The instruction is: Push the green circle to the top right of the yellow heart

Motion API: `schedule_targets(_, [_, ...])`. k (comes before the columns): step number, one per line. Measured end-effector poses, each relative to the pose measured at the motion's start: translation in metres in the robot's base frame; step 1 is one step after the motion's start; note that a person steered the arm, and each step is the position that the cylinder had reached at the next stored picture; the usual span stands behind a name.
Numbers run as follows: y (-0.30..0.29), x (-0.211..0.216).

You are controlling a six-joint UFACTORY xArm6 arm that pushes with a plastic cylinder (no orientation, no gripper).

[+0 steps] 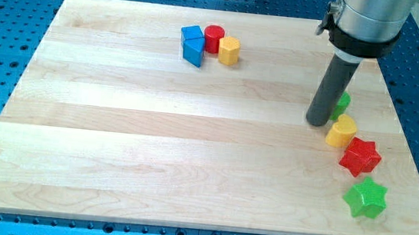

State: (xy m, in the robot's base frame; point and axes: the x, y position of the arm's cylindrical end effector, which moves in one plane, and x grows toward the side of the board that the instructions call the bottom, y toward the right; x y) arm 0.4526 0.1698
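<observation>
The green circle sits at the view's right, mostly hidden behind my rod. The yellow heart lies just below it, touching or nearly touching. My tip rests on the board just left of the green circle and upper left of the yellow heart, close against both.
A red star and a green star lie below the yellow heart toward the board's right edge. Near the view's top, two blue blocks, a red cylinder and a yellow hexagon cluster together. The wooden board lies on a blue perforated table.
</observation>
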Motion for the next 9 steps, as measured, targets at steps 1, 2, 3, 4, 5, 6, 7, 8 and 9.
schedule_targets(1, [0.005,0.003])
schedule_targets(2, [0.007,0.004])
schedule_targets(3, [0.018,0.005])
schedule_targets(4, [-0.011,0.007])
schedule_targets(5, [-0.028,-0.011])
schedule_targets(6, [-0.016,-0.026])
schedule_targets(7, [0.006,-0.042])
schedule_targets(8, [0.020,-0.049])
schedule_targets(9, [0.020,-0.049])
